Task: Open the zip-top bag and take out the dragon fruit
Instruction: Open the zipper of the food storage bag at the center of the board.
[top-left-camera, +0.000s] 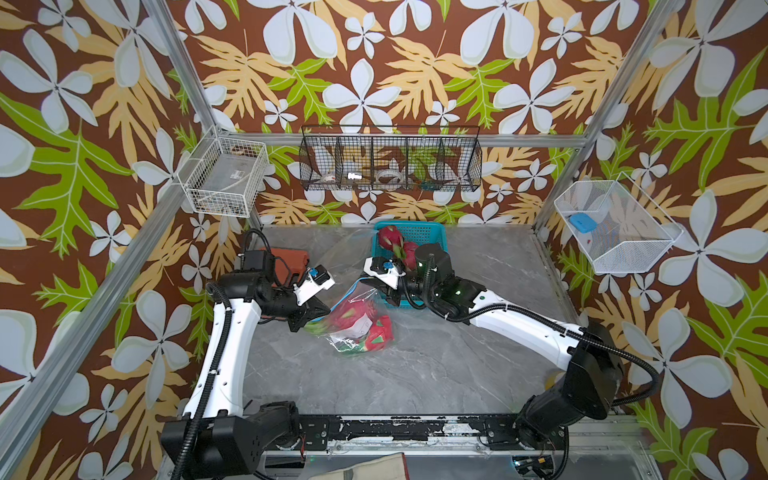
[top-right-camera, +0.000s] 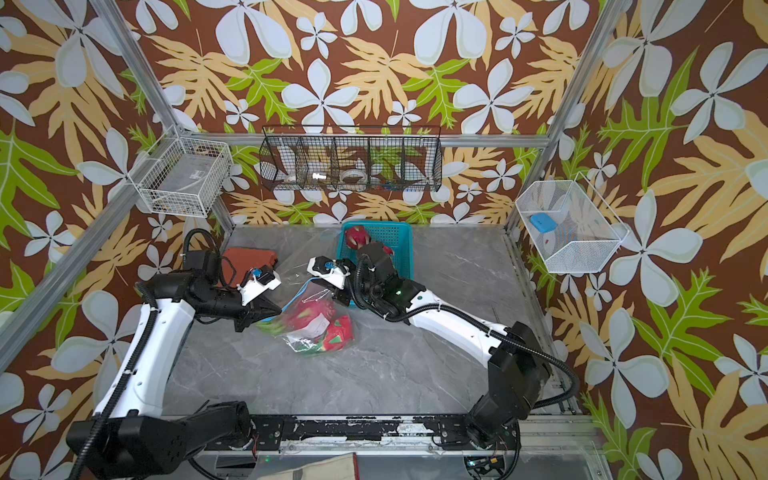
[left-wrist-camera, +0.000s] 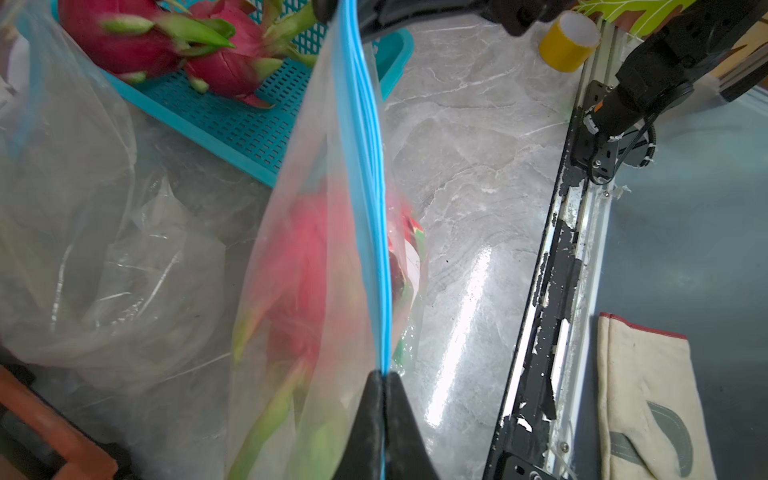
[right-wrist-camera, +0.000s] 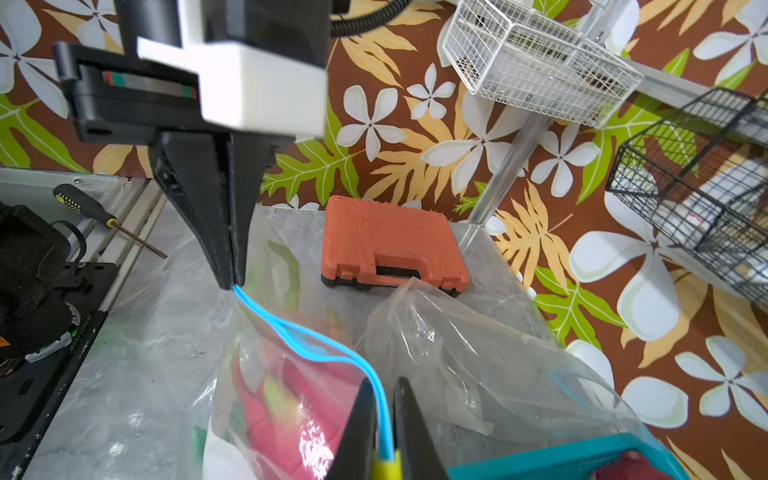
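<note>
A clear zip-top bag (top-left-camera: 357, 320) with a blue zip strip (left-wrist-camera: 370, 166) lies mid-table in both top views. Blurred magenta dragon fruit (top-left-camera: 349, 311) and a redder one (top-left-camera: 380, 332) show through it. My left gripper (left-wrist-camera: 384, 374) is shut on one end of the strip; the right wrist view shows that pinch too, left gripper (right-wrist-camera: 230, 284). My right gripper (right-wrist-camera: 384, 380) stands at the strip's other end, jaws slightly apart with the strip running loose between them. Two more dragon fruit (left-wrist-camera: 124, 41) lie in the teal basket (top-left-camera: 432, 232).
An empty clear bag (right-wrist-camera: 457, 353) lies crumpled between the zip-top bag and an orange tool case (right-wrist-camera: 390, 241) at the back left. A yellow tape roll (left-wrist-camera: 569, 41) stands near the front rail. A screwdriver (right-wrist-camera: 95, 212) rests on the frame. Wire baskets hang on the walls.
</note>
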